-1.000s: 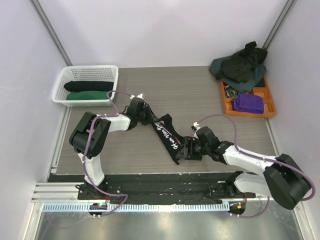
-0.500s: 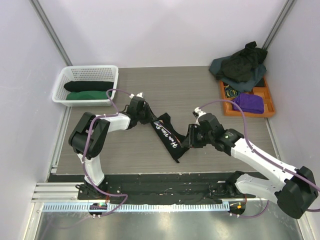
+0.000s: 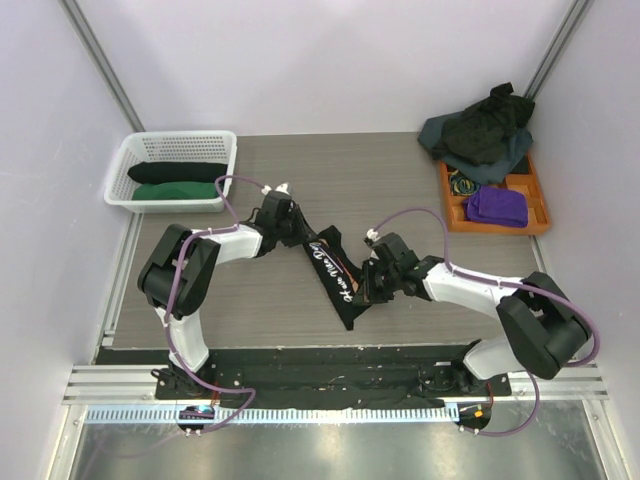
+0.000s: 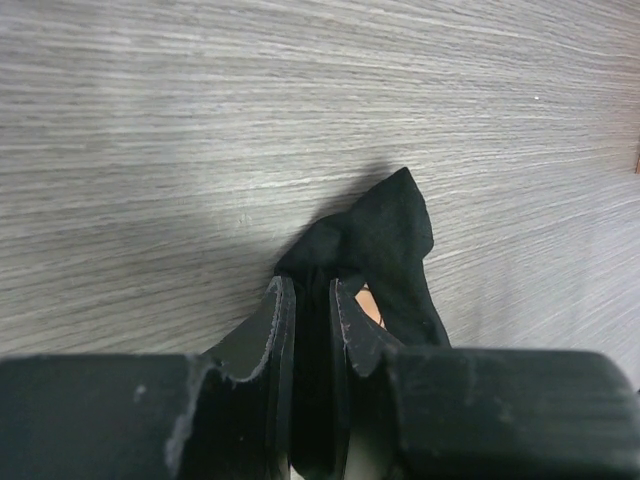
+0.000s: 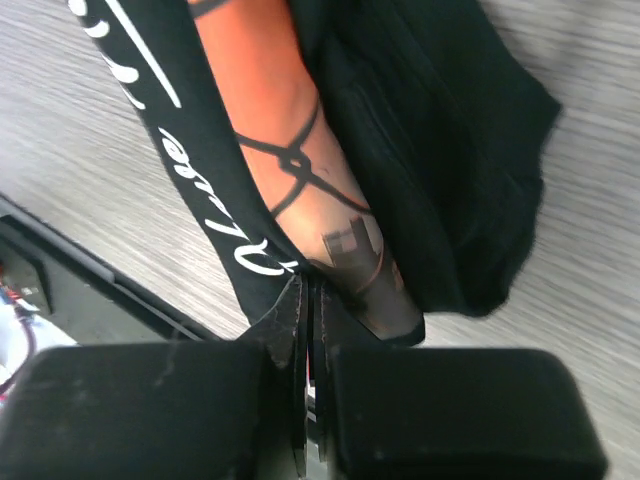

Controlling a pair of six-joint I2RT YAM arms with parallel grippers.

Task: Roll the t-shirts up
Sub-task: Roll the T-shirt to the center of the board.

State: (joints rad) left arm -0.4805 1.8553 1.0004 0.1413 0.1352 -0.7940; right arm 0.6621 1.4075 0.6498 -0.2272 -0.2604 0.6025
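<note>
A black t-shirt [image 3: 335, 277] with white script and an orange print lies folded in a long narrow strip, slanting across the middle of the table. My left gripper [image 3: 297, 234] is shut on its upper left end, and black cloth [image 4: 400, 230] fills the narrow gap between the jaws [image 4: 312, 305]. My right gripper [image 3: 363, 289] is shut on the strip's right edge near the lower end. In the right wrist view the printed cloth [image 5: 290, 130] is pinched between the jaws [image 5: 309, 300]. More t-shirts [image 3: 480, 130] lie heaped at the back right.
A white lattice basket [image 3: 225, 145] at the back left holds a rolled black shirt [image 3: 178, 172] and a rolled green one [image 3: 180, 190]. An orange tray [image 3: 545, 222] with a purple item [image 3: 497, 206] sits at the right, partly under the heap. A black rail runs along the near edge.
My right gripper has swung in to the strip's right edge and shut on the cloth; its elbow has dropped lower. The left gripper keeps its hold and place.
</note>
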